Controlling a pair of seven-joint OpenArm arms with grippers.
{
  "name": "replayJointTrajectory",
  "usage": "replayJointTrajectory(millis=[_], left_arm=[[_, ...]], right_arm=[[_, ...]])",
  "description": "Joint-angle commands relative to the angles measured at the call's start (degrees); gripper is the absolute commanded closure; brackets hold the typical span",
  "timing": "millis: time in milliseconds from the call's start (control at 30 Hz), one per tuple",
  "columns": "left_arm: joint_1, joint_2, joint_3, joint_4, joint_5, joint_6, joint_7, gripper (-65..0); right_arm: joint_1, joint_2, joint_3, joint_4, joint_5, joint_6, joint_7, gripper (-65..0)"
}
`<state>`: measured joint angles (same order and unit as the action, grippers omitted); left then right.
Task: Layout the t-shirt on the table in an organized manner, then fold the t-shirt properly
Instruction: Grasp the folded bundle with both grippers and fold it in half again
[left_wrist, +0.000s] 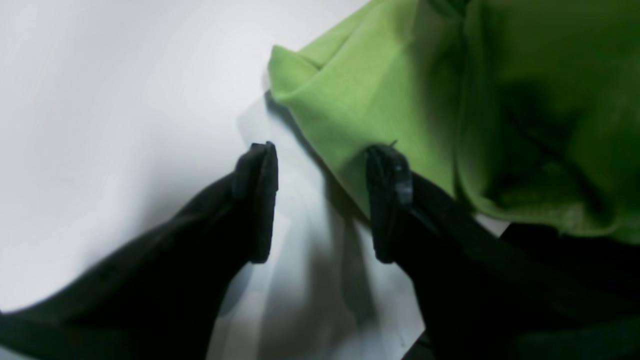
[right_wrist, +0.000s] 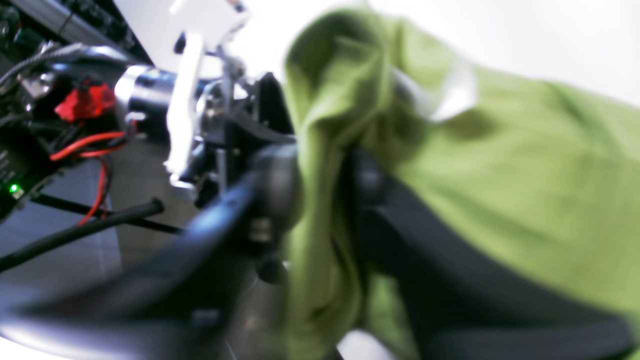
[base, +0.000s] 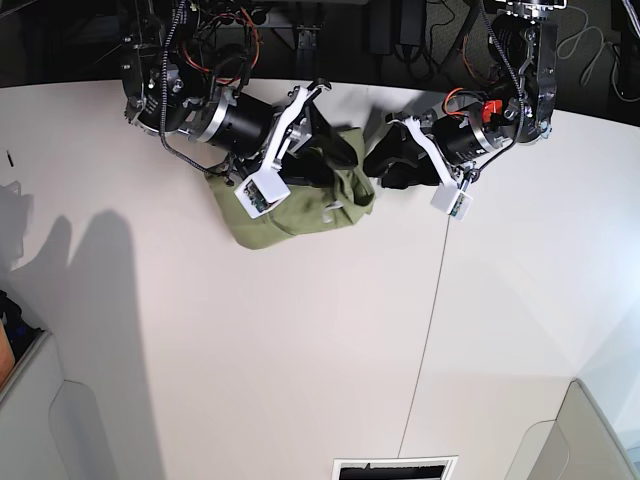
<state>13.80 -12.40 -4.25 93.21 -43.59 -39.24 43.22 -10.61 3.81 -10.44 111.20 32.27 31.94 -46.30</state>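
Observation:
The olive-green t-shirt (base: 290, 215) lies bunched in a heap near the far edge of the white table (base: 300, 350). My right gripper (right_wrist: 320, 190) stands over the heap's top with its fingers apart. A fold of the t-shirt (right_wrist: 525, 190) runs between them, and the small white tag (right_wrist: 445, 95) shows just beyond. In the base view this gripper (base: 335, 150) sits on the heap's far side. My left gripper (left_wrist: 322, 200) is open above bare table. Its right finger (left_wrist: 387, 200) hovers over the hem of the t-shirt (left_wrist: 375, 100). From the base view it (base: 385, 165) is at the heap's right edge.
A thin dark seam (base: 430, 330) crosses the table from front to back. Grey bins stand at the front left (base: 40, 420) and front right (base: 590, 430) corners. A dark slot (base: 395, 468) sits at the front edge. Cables and electronics (base: 220, 30) crowd the back.

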Motion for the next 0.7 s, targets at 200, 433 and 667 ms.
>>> replayJointTrajectory(millis=[200, 433, 667], left_arm=[[-0.48, -0.33, -0.17, 0.81, -1.57, -0.76, -0.94, -31.5], [-0.46, -0.33, -0.17, 0.81, -1.60, -0.76, -0.22, -31.5], [-0.50, -1.44, -0.33, 0.81, -1.68, -0.76, -0.17, -31.5]], right_arm=[[1.20, -0.20, -4.55, 0.98, 2.71, 0.48, 1.53, -33.8], [7.21, -0.26, -3.06, 1.31, 1.36, 0.28, 2.84, -27.9], [8.83, -0.79, 1.86, -2.64, -6.45, -0.57, 2.78, 0.0]])
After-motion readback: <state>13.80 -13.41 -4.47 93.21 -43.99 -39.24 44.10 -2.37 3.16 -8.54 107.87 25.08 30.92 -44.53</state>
